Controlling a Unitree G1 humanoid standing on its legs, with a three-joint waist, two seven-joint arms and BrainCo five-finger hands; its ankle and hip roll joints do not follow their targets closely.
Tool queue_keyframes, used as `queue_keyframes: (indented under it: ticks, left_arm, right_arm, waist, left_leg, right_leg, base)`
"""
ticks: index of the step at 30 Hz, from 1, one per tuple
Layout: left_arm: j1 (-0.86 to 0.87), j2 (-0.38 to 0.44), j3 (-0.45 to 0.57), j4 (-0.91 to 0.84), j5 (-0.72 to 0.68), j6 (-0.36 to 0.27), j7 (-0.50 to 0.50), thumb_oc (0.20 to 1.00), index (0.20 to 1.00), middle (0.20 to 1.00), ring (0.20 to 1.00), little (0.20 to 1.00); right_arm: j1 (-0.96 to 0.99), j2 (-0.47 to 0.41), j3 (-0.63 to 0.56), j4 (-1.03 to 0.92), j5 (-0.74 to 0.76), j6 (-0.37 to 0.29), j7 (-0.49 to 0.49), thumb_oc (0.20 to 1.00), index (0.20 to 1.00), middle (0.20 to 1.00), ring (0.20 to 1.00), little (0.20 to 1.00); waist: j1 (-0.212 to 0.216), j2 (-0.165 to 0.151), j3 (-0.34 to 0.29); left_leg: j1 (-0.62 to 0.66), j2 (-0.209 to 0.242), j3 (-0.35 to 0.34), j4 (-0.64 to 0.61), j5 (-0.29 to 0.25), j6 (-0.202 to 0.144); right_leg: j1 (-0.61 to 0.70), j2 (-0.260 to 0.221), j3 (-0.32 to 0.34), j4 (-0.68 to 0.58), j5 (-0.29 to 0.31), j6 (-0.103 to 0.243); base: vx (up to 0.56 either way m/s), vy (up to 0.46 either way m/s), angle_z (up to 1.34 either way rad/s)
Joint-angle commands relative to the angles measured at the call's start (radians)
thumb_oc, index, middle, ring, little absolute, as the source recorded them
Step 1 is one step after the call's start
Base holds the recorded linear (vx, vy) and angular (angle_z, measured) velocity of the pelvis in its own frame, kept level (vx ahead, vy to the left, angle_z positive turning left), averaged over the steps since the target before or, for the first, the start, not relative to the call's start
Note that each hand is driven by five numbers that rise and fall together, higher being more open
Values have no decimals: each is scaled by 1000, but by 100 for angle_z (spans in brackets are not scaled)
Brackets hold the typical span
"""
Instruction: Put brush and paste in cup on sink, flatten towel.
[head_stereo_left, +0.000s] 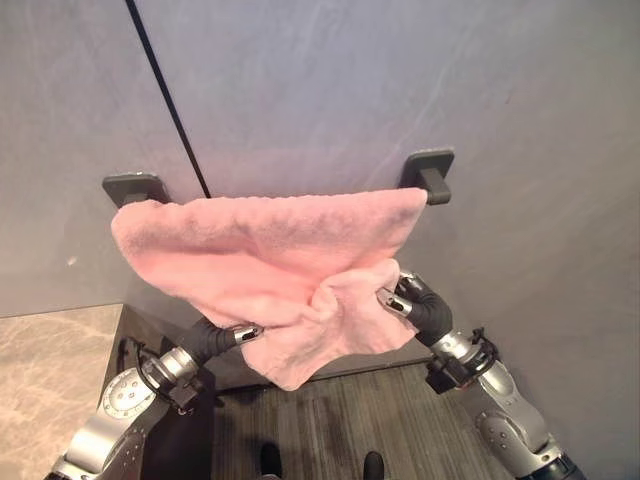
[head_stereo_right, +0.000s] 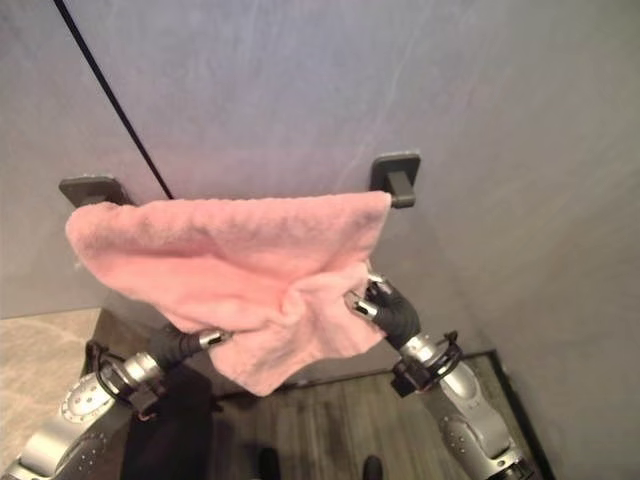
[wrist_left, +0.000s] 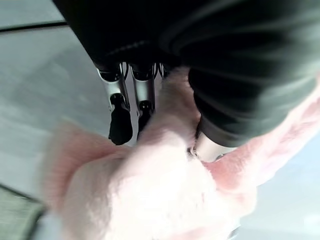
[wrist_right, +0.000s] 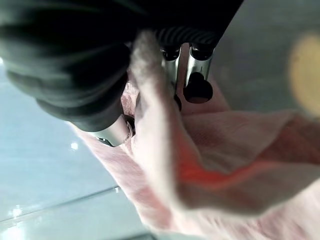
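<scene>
towel (head_stereo_left: 270, 250) long axis level along rail | both hands pinching lower edge

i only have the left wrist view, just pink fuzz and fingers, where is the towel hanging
Observer: The pink towel is draped over a dark wall bar, bunched at its lower edge.
Operator: is the right robot hand on it too
Observer: Yes, the right robot hand pinches the lower right part of the towel; its wrist view shows cloth between thumb and fingers.
Operator: and my left one
Observer: The left robot hand grips the towel's lower edge from below, left of the right one.
</scene>
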Motion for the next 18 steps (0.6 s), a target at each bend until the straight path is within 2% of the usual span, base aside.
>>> queue_keyframes:
  ticks: [1, 2, 4, 5, 6, 8, 9, 10, 15, 17, 18]
  left_arm:
    - [-57, -64, 32, -19, -119, -72, 17, 200, 200, 200, 200, 200]
    - [-57, -65, 31, -19, -118, -73, 17, 200, 200, 200, 200, 200]
    - [-50, -22, 41, -46, 14, -72, 41, 200, 200, 200, 200, 200]
    - [-83, -6, 54, -99, -48, -84, 36, 200, 200, 200, 200, 200]
    - [-83, -5, 55, -99, -50, -84, 35, 200, 200, 200, 200, 200]
    - [-94, -55, 55, -92, -158, -85, 11, 200, 200, 200, 200, 200]
    - [-103, -92, 59, -90, -168, -89, 12, 200, 200, 200, 200, 200]
    - [-89, -177, 84, -102, -223, -86, -6, 200, 200, 200, 200, 200]
    - [-52, -223, 146, -163, -271, -95, -57, 200, 200, 200, 200, 200]
    - [-36, -210, 130, -113, -222, -104, -38, 200, 200, 200, 200, 200]
    - [-19, -172, 119, -80, -99, -111, -4, 200, 200, 200, 200, 200]
  right_arm:
    - [-37, 22, -47, -112, 30, -108, 3, 200, 200, 200, 200, 200]
    - [-37, 21, -47, -112, 29, -108, 2, 200, 200, 200, 200, 200]
    - [-65, 34, -52, -47, -31, -104, -58, 200, 200, 200, 200, 200]
    - [-79, 34, -53, -91, -17, -108, -43, 200, 200, 200, 200, 200]
    - [-78, 34, -54, -93, -17, -107, -43, 200, 200, 200, 200, 200]
    - [-65, 37, -50, -107, 28, -114, -18, 200, 200, 200, 200, 200]
    - [-65, 39, -57, -118, 38, -118, -15, 200, 200, 200, 200, 200]
    - [-39, 59, -71, -182, 106, -133, 40, 200, 200, 200, 200, 200]
    - [2, 62, -105, -184, 123, -145, 57, 200, 200, 200, 200, 200]
    - [16, 59, -102, -118, 84, -136, 28, 200, 200, 200, 200, 200]
    - [13, 67, -77, -59, 65, -109, 19, 200, 200, 200, 200, 200]
  waist:
    - [-6, -14, -27]
    - [-5, -13, -27]
    - [-2, -8, -33]
    - [-5, -5, -33]
    - [-5, -6, -33]
    - [-9, -6, -35]
    - [-9, -4, -33]
    - [-10, -5, -32]
    - [-14, -3, -33]
    - [-18, 2, -33]
    - [-16, 6, -31]
  left_leg:
    - [12, 77, 10, 11, -5, -50]
    - [12, 78, 10, 11, -5, -50]
    - [19, 76, 9, 11, -8, -49]
    - [18, 75, 8, 11, -7, -51]
    - [18, 75, 7, 11, -7, -51]
    - [20, 74, 11, 11, -7, -50]
    - [22, 75, 11, 11, -9, -50]
    - [21, 75, 11, 11, -10, -51]
    - [24, 74, 13, 11, -14, -51]
    - [29, 73, 19, 11, -16, -49]
    - [32, 73, 21, 11, -17, -47]
  right_leg:
    - [5, -103, 5, 4, -5, 90]
    - [6, -103, 5, 4, -5, 90]
    - [13, -105, 5, 4, -5, 88]
    - [14, -105, 3, 4, -7, 89]
    - [14, -105, 3, 4, -7, 89]
    - [13, -106, 6, 4, -7, 90]
    - [13, -107, 8, 4, -7, 89]
    - [12, -106, 8, 4, -10, 87]
    - [10, -107, 11, 4, -9, 87]
    - [9, -106, 15, 4, -7, 86]
    - [10, -107, 16, 4, -6, 86]
  base:
    - [1, -7, 3]
    - [0, 0, 0]
    - [0, 0, 0]
    - [0, 0, 0]
    - [0, 0, 0]
    - [0, 0, 0]
    - [0, 0, 0]
    - [0, 0, 0]
    - [4, -1, -1]
    - [14, -4, -5]
    - [5, 0, -7]
